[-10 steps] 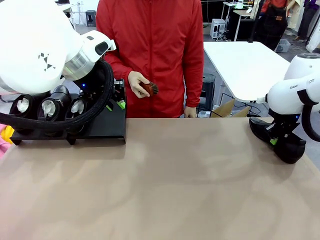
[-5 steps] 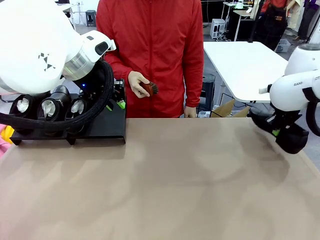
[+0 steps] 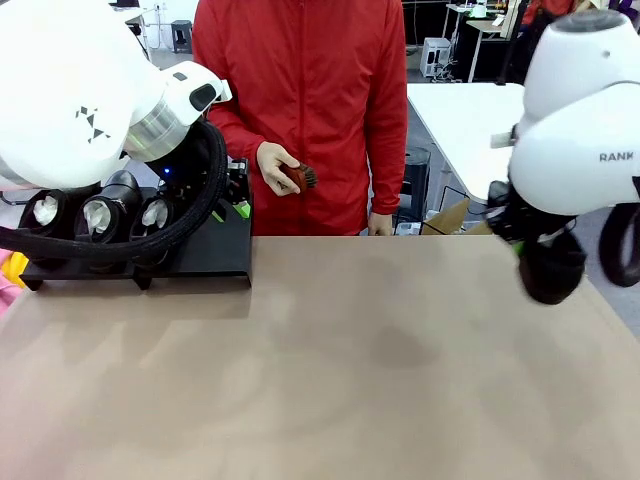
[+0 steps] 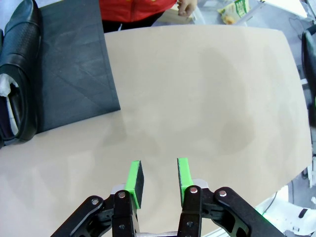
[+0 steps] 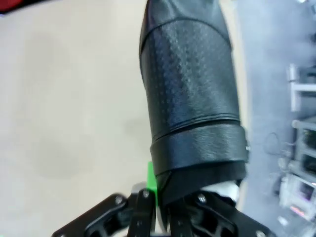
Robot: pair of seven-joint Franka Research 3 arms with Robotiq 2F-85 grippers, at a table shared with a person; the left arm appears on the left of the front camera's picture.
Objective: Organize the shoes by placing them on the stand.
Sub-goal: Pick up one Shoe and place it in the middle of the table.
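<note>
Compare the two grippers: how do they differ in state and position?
The left gripper is open and holds nothing; the right gripper is shut on a shoe. The left hangs beside the stand; the right carries its shoe above the table's right side. Both have green pads.

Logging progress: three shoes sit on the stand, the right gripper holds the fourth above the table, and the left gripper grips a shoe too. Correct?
Not quite. The left gripper holds nothing: the left wrist view shows its fingers apart over bare table. The rest stands.
</note>
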